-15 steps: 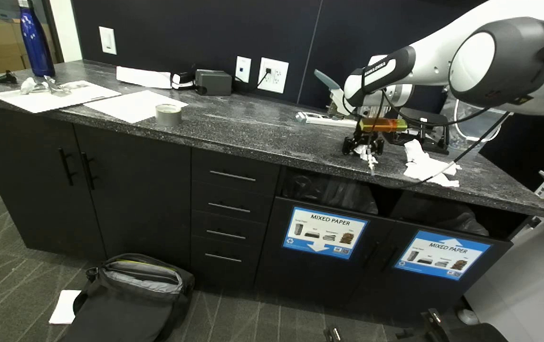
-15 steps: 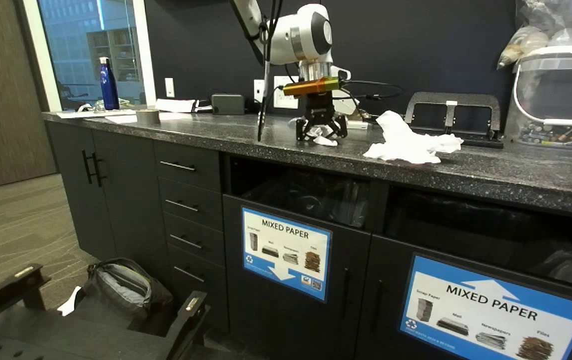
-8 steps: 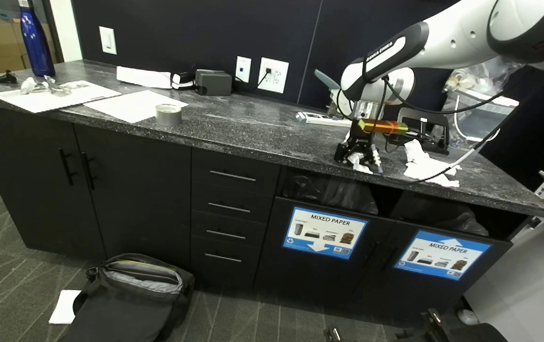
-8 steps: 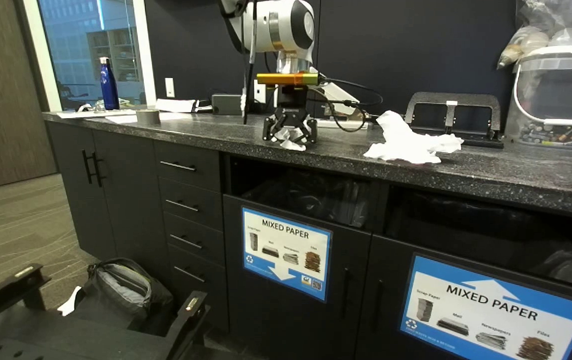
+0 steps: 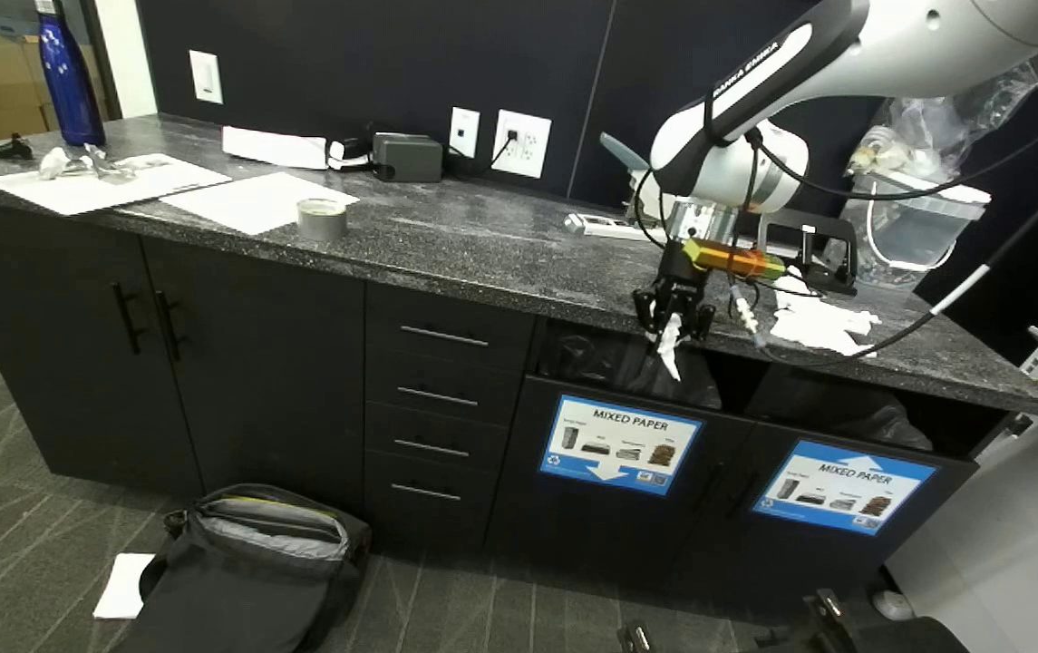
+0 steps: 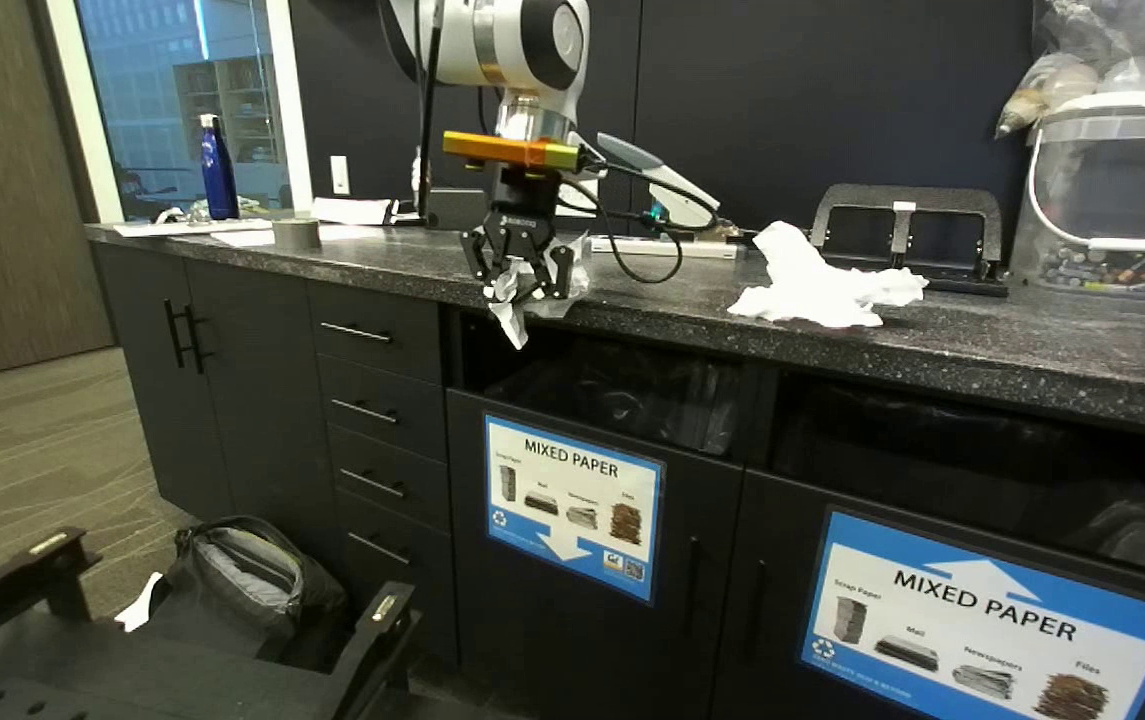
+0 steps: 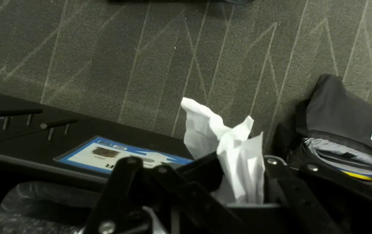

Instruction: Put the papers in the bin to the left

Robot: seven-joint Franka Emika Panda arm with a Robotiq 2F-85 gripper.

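Observation:
A crumpled white paper is pinched in my gripper (image 5: 669, 328). The paper hangs down past the counter's front edge in both exterior views (image 5: 669, 354) (image 6: 510, 318). The wrist view shows the paper (image 7: 242, 156) between the dark fingers, with floor beyond it. My gripper (image 6: 529, 282) is tilted forward, above the left bin's opening in the exterior views. The left bin (image 6: 622, 395) is a cabinet slot with a dark plastic bag under the counter, above a MIXED PAPER sign (image 5: 621, 444). A second crumpled white paper (image 6: 817, 285) lies on the counter to the right.
The right bin slot (image 6: 972, 460) is beside the left one. On the speckled counter (image 5: 482, 245) stand a tape roll (image 5: 321, 219), a hole punch (image 6: 907, 225), a stapler (image 5: 609, 226) and a clear bucket (image 6: 1122, 200). A dark bag (image 5: 256, 562) lies on the floor.
My gripper has moved from over the counter to its front edge, carrying the paper left and forward and tilting outward. The paper now hangs past the edge. The second paper has not moved.

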